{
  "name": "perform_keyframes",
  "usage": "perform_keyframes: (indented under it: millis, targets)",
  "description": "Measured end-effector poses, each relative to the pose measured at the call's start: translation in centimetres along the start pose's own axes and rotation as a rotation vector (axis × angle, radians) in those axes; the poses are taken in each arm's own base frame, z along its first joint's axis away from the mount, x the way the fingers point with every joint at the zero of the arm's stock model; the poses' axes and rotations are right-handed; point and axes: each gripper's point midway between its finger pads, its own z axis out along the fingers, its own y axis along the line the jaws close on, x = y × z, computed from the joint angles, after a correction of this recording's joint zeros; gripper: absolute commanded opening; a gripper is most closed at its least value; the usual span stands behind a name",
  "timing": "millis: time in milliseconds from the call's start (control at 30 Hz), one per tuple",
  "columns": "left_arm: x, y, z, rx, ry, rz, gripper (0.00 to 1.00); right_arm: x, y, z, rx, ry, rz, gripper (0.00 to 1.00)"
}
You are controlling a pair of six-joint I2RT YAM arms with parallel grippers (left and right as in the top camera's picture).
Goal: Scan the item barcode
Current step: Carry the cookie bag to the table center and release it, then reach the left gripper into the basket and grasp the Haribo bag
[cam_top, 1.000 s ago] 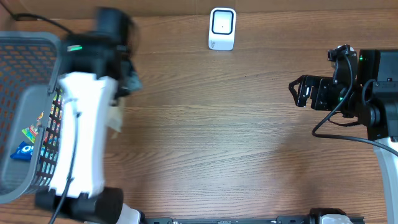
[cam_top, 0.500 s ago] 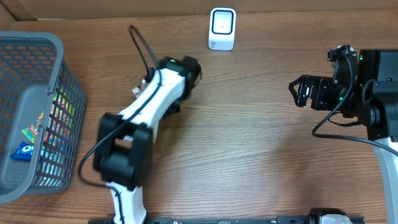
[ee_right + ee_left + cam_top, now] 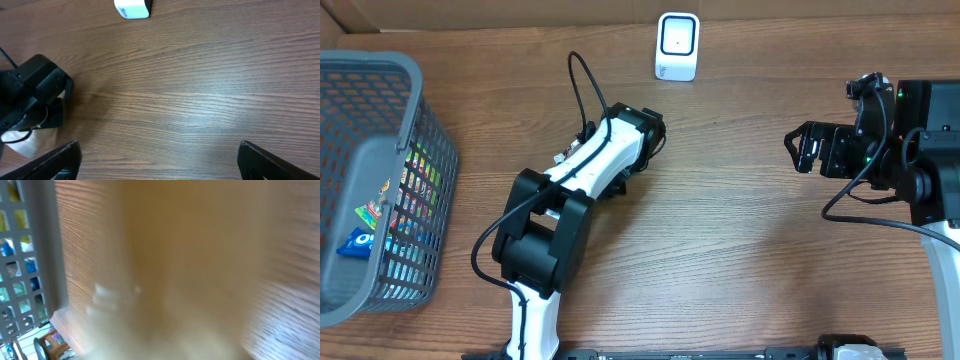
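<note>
- Item [image 3: 21, 144], a pale packet by the look of it, sits low at the tips of the left fingers [image 3: 52, 114]. It is on the robot's side of the scanner [image 3: 677, 45] and a little to its left, near it but not touching. I judge it was brought there to be laid down on the table.
- Whether those fingers pinch it or stand apart I cannot tell; the left wrist view is a tan blur.
- Spread wide and empty, the right fingers [image 3: 265, 157] hang well right of the scanner, probably to stay clear.
- Far left of the scanner, the basket [image 3: 420, 70] holds more packets, well apart from the arm.
- Bare surface [image 3: 740, 240] on the robot's side of the scanner leaves room to close in. The back edge runs just behind the scanner, so there is little room there.
</note>
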Motion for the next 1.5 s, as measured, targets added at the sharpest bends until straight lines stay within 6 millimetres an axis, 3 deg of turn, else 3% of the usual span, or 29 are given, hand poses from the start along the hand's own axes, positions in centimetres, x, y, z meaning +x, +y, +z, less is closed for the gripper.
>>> perform_keyframes:
  millis: [133,233,367,433,500,567,633,700,833,933,1000,1167,1267,1367,1500]
  targets:
    - [0.5,-1.0,-0.4,0.057,0.035,0.038,0.97,0.0,0.0,0.0,0.0,0.0,0.001,1.0]
    - [-0.4,-1.6,-2.4,0.132,0.036,0.066,0.97,0.0,0.0,0.0,0.0,0.001,0.001,1.0]
    - [-4.1,-1.1,-8.1,0.262,-0.054,0.05,0.93,0.1,0.0,0.0,0.0,0.002,0.002,1.0]
    - [-6.7,0.1,-12.6,0.368,-0.146,0.006,0.91,0.1,0.0,0.0,0.0,0.003,0.001,1.0]
    - [-8.3,2.3,-16.2,0.451,-0.213,-0.033,0.9,0.1,0.0,0.0,0.0,0.003,0.001,1.0]
    - [-9.5,6.2,-19.3,0.527,-0.282,-0.102,0.93,0.1,0.0,0.0,0.001,0.006,0.002,1.0]
    - [-10.4,11.0,-21.1,0.58,-0.34,-0.198,0.94,0.2,0.0,0.0,0.001,0.007,0.002,1.0]
    - [-11.5,17.5,-21.6,0.63,-0.407,-0.345,0.95,0.2,0.0,0.0,0.001,0.007,0.003,1.0]
    - [-10.6,29.5,-18.4,0.612,-0.426,-0.639,0.95,0.3,0.0,0.0,0.001,0.012,0.004,1.0]
    - [-8.8,35.8,-14.7,0.563,-0.387,-0.814,0.99,0.3,-0.1,0.0,0.002,0.014,0.005,1.0]
    - [-7.8,38.1,-12.1,0.537,-0.334,-0.884,1.0,0.4,-0.1,0.0,0.002,0.018,0.007,1.0]
    - [-4.9,40.8,-4.6,0.483,-0.13,-1.016,0.99,0.8,-0.1,0.0,0.004,0.033,0.011,1.0]
    - [-4.2,41.6,-0.2,0.457,-0.051,-1.07,0.97,0.9,-0.1,0.0,0.004,0.034,0.012,1.0]
    - [-4.8,41.2,3.7,0.45,-0.021,-1.067,0.97,0.8,-0.1,0.0,0.004,0.033,0.012,1.0]
    - [-5.6,38.3,8.5,0.467,0.028,-1.011,0.98,0.9,-0.1,0.0,0.004,0.034,0.013,1.0]
